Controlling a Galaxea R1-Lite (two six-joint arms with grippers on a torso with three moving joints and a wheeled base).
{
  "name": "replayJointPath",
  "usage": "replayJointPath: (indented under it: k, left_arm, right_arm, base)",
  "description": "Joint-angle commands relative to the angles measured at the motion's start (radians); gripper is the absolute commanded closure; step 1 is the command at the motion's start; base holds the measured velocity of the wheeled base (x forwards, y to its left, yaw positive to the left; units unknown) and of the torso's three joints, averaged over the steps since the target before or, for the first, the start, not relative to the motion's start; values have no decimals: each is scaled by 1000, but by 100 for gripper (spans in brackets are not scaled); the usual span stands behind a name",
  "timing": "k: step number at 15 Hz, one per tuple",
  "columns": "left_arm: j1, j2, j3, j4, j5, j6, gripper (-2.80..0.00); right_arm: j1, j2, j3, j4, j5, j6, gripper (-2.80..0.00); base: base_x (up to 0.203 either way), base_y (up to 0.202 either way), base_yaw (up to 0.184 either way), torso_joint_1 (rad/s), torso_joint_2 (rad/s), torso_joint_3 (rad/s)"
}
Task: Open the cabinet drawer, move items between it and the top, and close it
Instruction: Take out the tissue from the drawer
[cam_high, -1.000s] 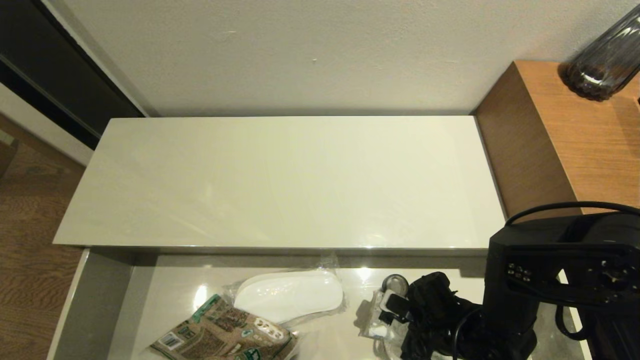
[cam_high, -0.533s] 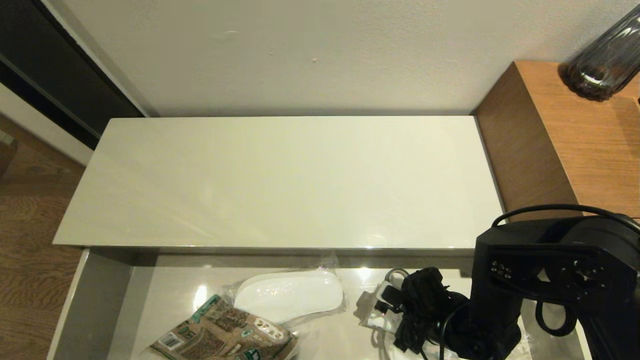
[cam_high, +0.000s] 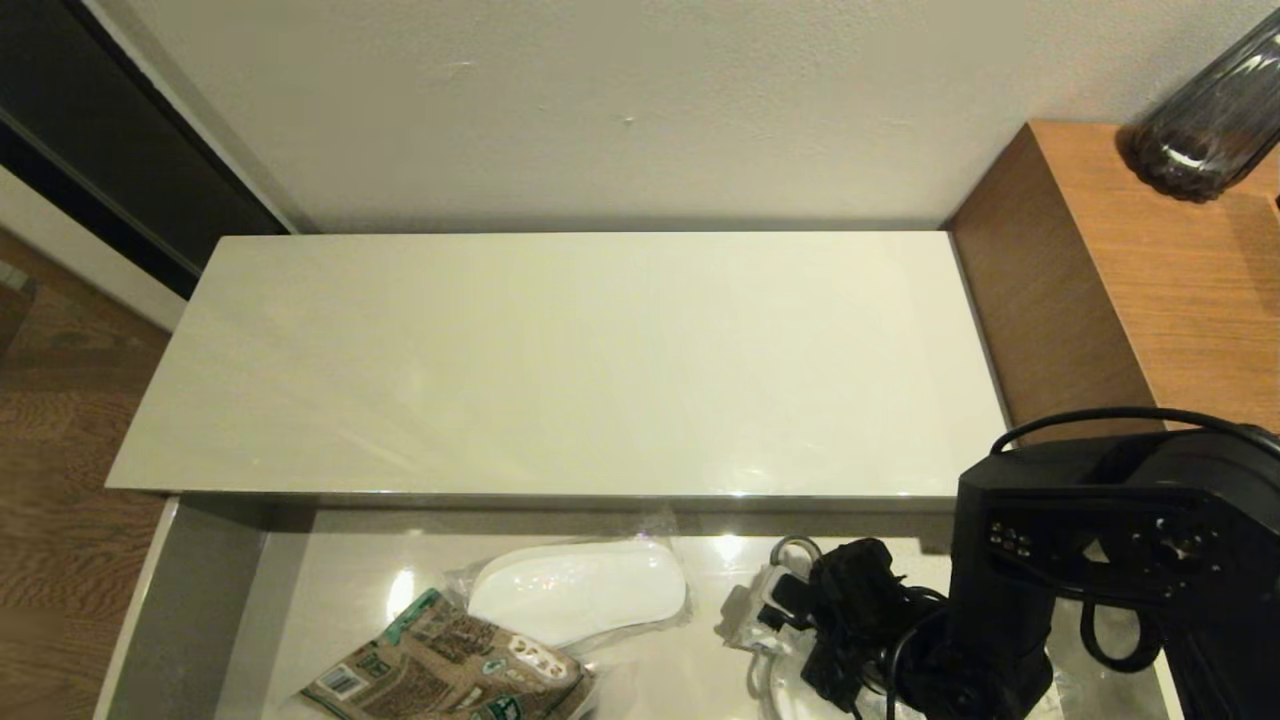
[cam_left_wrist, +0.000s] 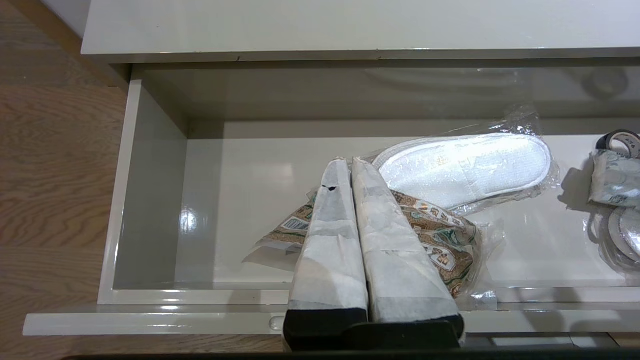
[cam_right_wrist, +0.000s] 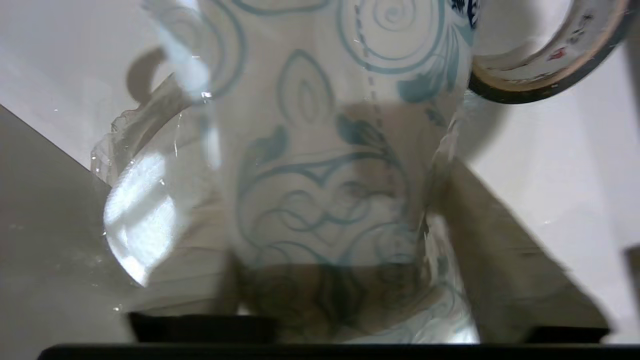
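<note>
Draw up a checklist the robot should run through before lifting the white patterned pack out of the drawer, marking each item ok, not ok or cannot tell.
1. Cabinet drawer pulled open: ok.
2. Right gripper down inside the drawer at the white pack: ok.
3. Pack firmly held by the right gripper: cannot tell.
4. Tape ring clear of the pack: cannot tell; it sits right at the pack's edge.
5. Top has bare space for the pack: ok.
6. Left gripper out of the way, jaws shut, above the brown-and-green packet: ok.
</note>
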Motion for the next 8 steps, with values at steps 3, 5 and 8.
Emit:
replayJointPath:
  k: [3, 5, 8]
  left_arm:
    - [0, 2, 0, 0, 0, 0, 0]
    - [0, 2, 0, 0, 0, 0, 0]
    - [0, 2, 0, 0, 0, 0, 0]
  right_arm:
    - [1, -97, 8, 59, -3, 0, 0]
    - [0, -159, 26, 99, -4, 1, 0]
    - [0, -279, 96, 166, -3, 1, 0]
  base:
    - [0, 0, 0, 0, 0, 0]
    - [0, 0, 0, 0, 0, 0]
    - [0, 0, 0, 0, 0, 0]
